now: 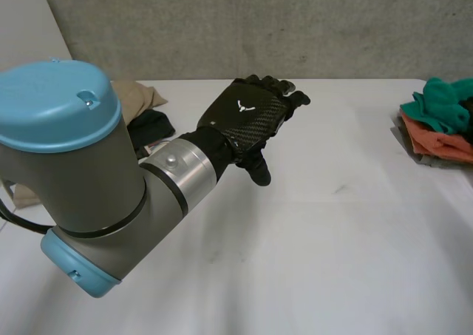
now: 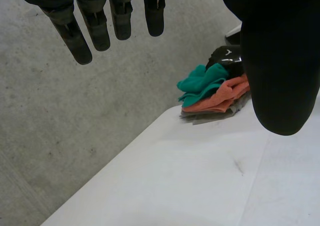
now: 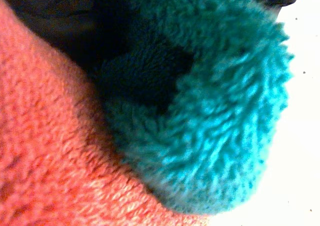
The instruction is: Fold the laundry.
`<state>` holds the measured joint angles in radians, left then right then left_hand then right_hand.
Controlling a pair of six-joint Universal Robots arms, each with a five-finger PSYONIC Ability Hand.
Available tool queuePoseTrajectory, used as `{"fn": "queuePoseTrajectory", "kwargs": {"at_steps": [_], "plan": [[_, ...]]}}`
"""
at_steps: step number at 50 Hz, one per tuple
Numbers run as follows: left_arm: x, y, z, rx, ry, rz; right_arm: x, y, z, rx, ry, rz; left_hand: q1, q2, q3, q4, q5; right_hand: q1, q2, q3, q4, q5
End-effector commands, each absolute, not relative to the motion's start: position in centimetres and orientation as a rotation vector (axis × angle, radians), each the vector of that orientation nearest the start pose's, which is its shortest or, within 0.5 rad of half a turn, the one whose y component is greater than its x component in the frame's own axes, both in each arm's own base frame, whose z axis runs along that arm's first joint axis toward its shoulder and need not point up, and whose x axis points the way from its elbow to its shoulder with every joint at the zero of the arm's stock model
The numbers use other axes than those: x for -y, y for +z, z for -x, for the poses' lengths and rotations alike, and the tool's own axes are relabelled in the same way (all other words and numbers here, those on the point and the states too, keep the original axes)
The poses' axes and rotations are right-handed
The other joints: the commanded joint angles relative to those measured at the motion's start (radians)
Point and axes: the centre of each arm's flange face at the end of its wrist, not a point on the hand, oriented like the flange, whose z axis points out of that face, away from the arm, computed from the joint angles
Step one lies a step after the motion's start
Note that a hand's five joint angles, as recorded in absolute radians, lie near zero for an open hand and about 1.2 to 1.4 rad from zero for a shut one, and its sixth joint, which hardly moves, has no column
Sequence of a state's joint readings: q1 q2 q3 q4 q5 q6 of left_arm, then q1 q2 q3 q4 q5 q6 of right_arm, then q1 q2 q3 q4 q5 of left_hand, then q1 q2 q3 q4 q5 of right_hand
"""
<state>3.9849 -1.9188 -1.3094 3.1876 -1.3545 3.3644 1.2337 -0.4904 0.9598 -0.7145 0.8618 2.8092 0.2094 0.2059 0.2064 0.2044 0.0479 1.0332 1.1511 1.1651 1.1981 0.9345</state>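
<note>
The left arm's blue-capped joint (image 1: 59, 106) looms in the foreground. Beyond it, the left hand (image 1: 251, 117) hovers above the white table (image 1: 332, 239), its fingers (image 2: 95, 26) straight and holding nothing. Near the table's right edge lies a pile: a teal fleece cloth (image 1: 443, 102) on a coral cloth (image 1: 440, 141) on a grey cloth (image 2: 210, 117) (bottommost). The right hand (image 2: 227, 56) is at the pile beside the teal cloth; whether it grips cannot be told.
</note>
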Motion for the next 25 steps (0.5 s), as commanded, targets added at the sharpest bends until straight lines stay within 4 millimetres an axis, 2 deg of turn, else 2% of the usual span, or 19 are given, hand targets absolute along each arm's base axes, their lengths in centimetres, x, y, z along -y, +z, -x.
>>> {"fn": "queuePoseTrajectory", "kwargs": {"at_steps": [1, 3, 4, 7, 8, 13, 17, 20, 21, 23, 24, 25], "plan": [[18.4, 27.3, 36.7, -2.269, -2.432, -1.484, 51.7, 12.4, -1.5, -1.866, -2.502, 0.905, -0.031, -0.028, -0.028, -0.026, -0.044, 0.363, 0.245, 0.231, 0.198, 0.287], [18.5, 27.3, 36.7, -2.267, -2.431, -1.483, 51.3, 13.3, -1.3, -1.871, -2.506, 0.899, -0.031, -0.028, -0.028, -0.026, -0.044, 0.008, -0.110, -0.124, -0.157, -0.068], [18.4, 27.4, 36.7, -2.266, -2.433, -1.483, 50.9, 14.3, -1.4, -1.864, -2.515, 0.897, -0.031, -0.028, -0.028, -0.026, -0.044, -0.413, -0.530, -0.544, -0.577, -0.488], [18.3, 27.5, 36.7, -2.262, -2.438, -1.486, 50.3, 15.6, -1.6, -1.856, -2.525, 0.892, -0.031, -0.028, -0.028, -0.026, -0.044, -0.803, -0.921, -0.935, -0.968, -0.879], [18.3, 27.6, 36.7, -2.258, -2.443, -1.487, 49.9, 16.4, -1.6, -1.851, -2.533, 0.894, -0.031, -0.028, -0.028, -0.026, -0.044, -0.859, -0.977, -0.991, -1.024, -0.934], [18.2, 27.8, 36.7, -2.253, -2.450, -1.490, 48.8, 17.2, -1.6, -1.939, -2.465, 0.836, -0.034, -0.031, -0.031, -0.029, -0.047, -0.859, -0.977, -0.991, -1.024, -0.934], [17.9, 27.8, 36.9, -2.254, -2.455, -1.501, 47.5, 18.0, -0.6, -2.105, -2.354, 0.729, -0.035, -0.031, -0.032, -0.030, -0.048, -0.859, -0.977, -0.991, -1.024, -0.934], [17.1, 27.8, 37.2, -2.251, -2.459, -1.537, 46.5, 19.1, 1.5, -2.293, -2.294, 0.606, -0.035, -0.031, -0.032, -0.030, -0.048, -0.859, -0.977, -0.991, -1.024, -0.934], [16.8, 27.8, 37.3, -2.251, -2.459, -1.556, 45.9, 19.7, 2.9, -2.424, -2.269, 0.543, -0.035, -0.031, -0.032, -0.030, -0.048, -0.859, -0.977, -0.991, -1.024, -0.934], [16.6, 27.9, 37.4, -2.244, -2.467, -1.568, 45.4, 20.2, 4.1, -2.538, -2.256, 0.514, -0.035, -0.031, -0.032, -0.030, -0.048, -0.859, -0.977, -0.991, -1.024, -0.934], [16.5, 28.1, 37.4, -2.240, -2.473, -1.574, 45.2, 20.7, 4.8, -2.589, -2.266, 0.504, -0.035, -0.031, -0.032, -0.030, -0.048, -0.859, -0.977, -0.991, -1.024, -0.934], [16.4, 28.5, 37.3, -2.227, -2.490, -1.582, 45.0, 22.2, 6.0, -2.679, -2.317, 0.488, -0.035, -0.031, -0.032, -0.030, -0.048, -0.859, -0.977, -0.991, -1.024, -0.934]]}}
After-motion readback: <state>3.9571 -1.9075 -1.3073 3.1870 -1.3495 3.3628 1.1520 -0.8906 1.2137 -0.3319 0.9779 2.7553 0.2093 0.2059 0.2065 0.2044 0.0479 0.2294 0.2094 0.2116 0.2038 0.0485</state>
